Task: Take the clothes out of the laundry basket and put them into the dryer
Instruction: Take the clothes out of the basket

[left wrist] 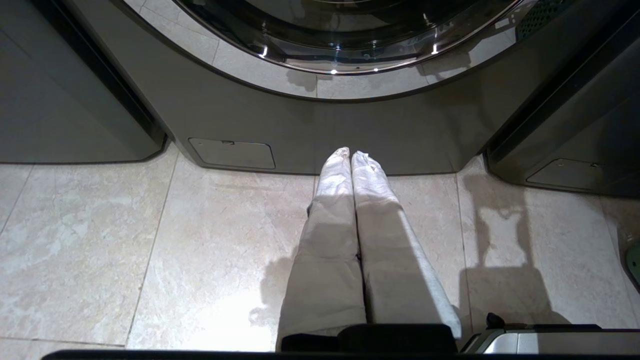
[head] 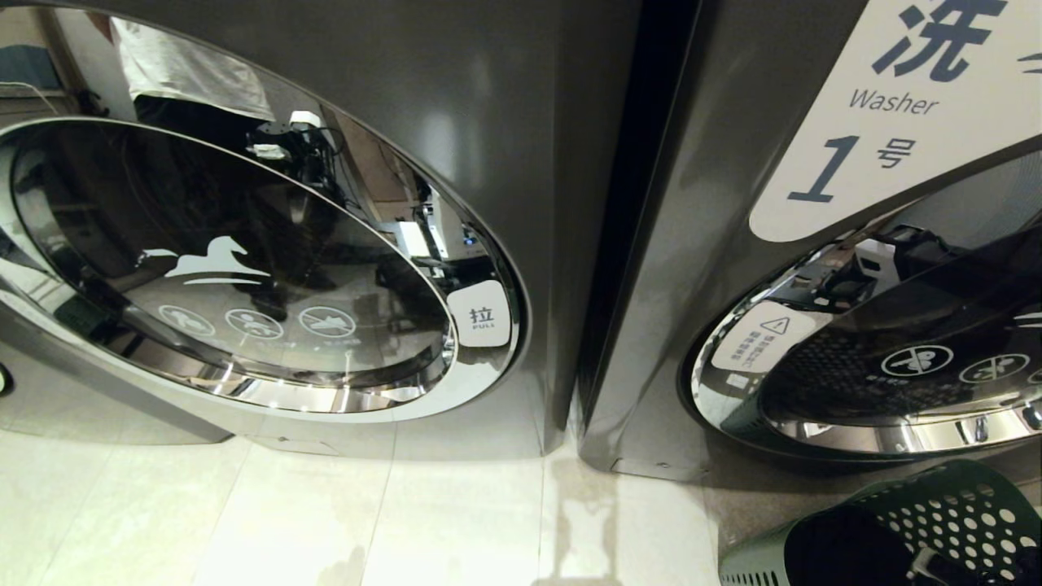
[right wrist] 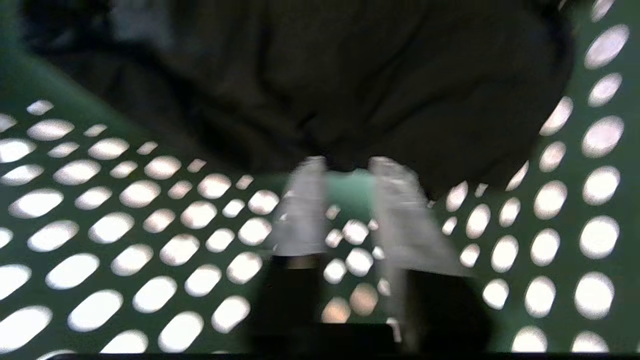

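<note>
Dark clothes (right wrist: 350, 85) (blurred) fill laundry basket (right wrist: 125, 225) beyond right gripper (right wrist: 350, 167).

A washer (head: 814, 268) stands at the right, tilted in the head view. On its front, above its round door (head: 887, 382), a white sign (head: 895, 114) reads "Washer" and "1". A small warning label (head: 761, 334) sits on the door's chrome ring, at the side near the sign's number. Pale floor tiles (head: 326, 513) spread out below the washer, glossy and catching blurred reflections.
</note>
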